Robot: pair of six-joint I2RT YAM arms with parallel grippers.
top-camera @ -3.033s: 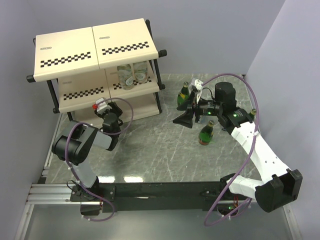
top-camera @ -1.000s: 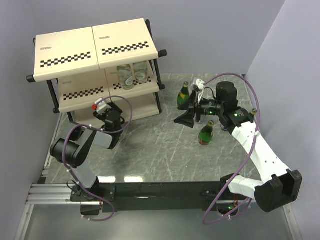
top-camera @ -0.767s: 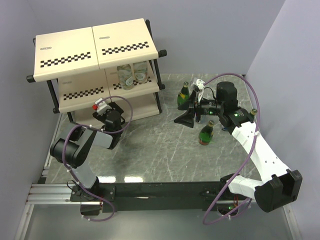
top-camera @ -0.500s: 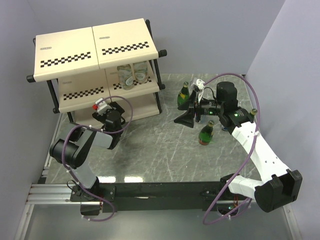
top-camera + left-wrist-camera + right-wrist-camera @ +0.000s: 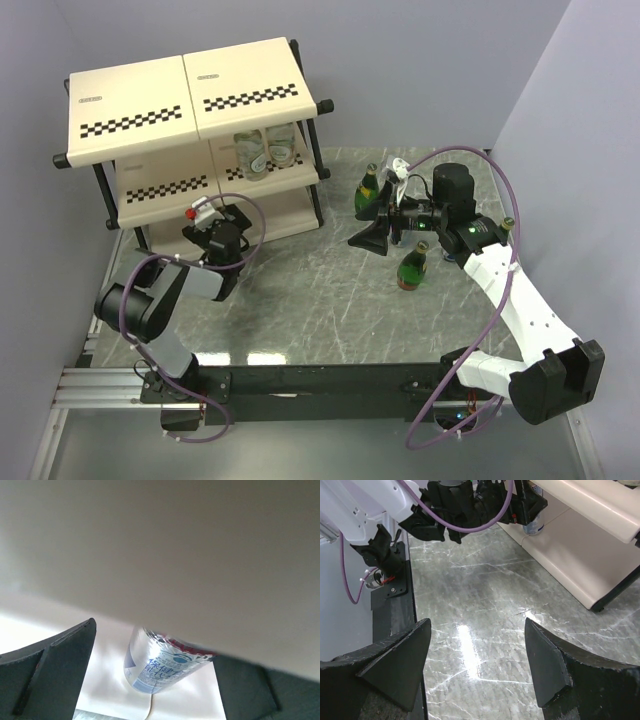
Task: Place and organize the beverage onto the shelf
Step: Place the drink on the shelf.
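The shelf [image 5: 140,95] stands at the back left. Two short clear bottles [image 5: 265,148] sit on its middle tier. My left gripper [image 5: 215,235] reaches into the bottom tier; in the left wrist view [image 5: 154,640] it is open around a blue-silver can [image 5: 160,662] that stands on the bottom panel, with a gap on the can's left side. The can also shows in the right wrist view [image 5: 535,527]. Green bottles stand on the table [image 5: 368,188] [image 5: 413,265]; a third gold cap [image 5: 506,224] peeks past the right arm. My right gripper [image 5: 368,238] [image 5: 477,625] is open and empty.
The grey marble table [image 5: 320,290] lies between the shelf and the bottles. The middle shelf panel [image 5: 160,540] hangs close over the left wrist. Walls close the left, back and right sides. The black arm-base rail [image 5: 320,385] runs along the near edge.
The left arm's elbow has swung slightly left and the left gripper has shifted a little left at the bottom tier. The right arm and the bottles have not moved.
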